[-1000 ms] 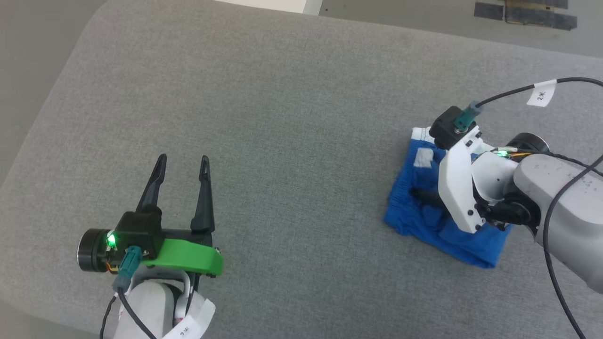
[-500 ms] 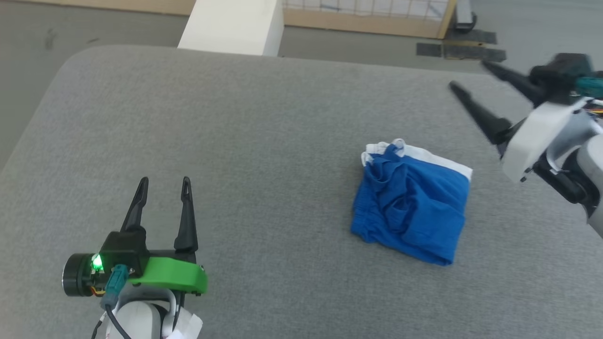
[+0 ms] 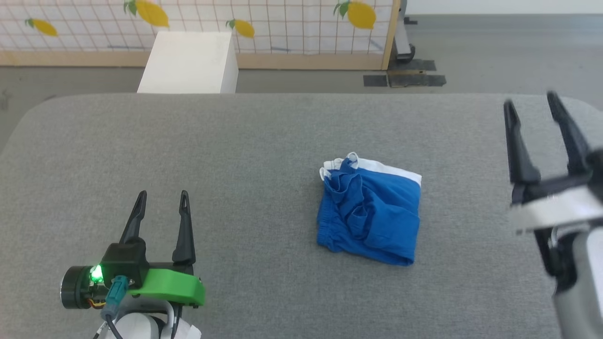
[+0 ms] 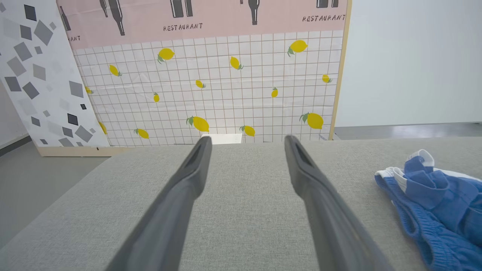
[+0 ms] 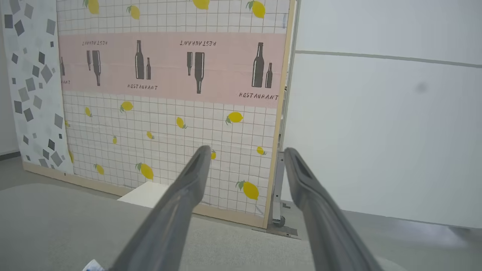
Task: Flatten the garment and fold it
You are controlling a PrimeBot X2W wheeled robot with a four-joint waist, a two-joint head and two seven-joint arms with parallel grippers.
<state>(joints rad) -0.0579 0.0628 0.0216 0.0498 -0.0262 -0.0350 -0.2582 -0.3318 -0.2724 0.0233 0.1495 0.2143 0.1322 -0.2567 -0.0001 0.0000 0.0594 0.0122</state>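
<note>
Fold looks basically done: the garment (image 3: 370, 214) is parked folded right of the middle of the bench (image 3: 235, 141), left gripper (image 3: 163, 194) and right gripper (image 3: 529, 100) are held apart and empty, maybe a smoothing press is needed.

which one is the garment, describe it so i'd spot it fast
Find the wide grey fabric-covered table before the lemon-print screen. Right of its middle lies a small folded bundle of bright blue soft shorts with a gathered waistband. White trim along its far edge and rumpled cloth set it apart from the plain white box behind.
</note>
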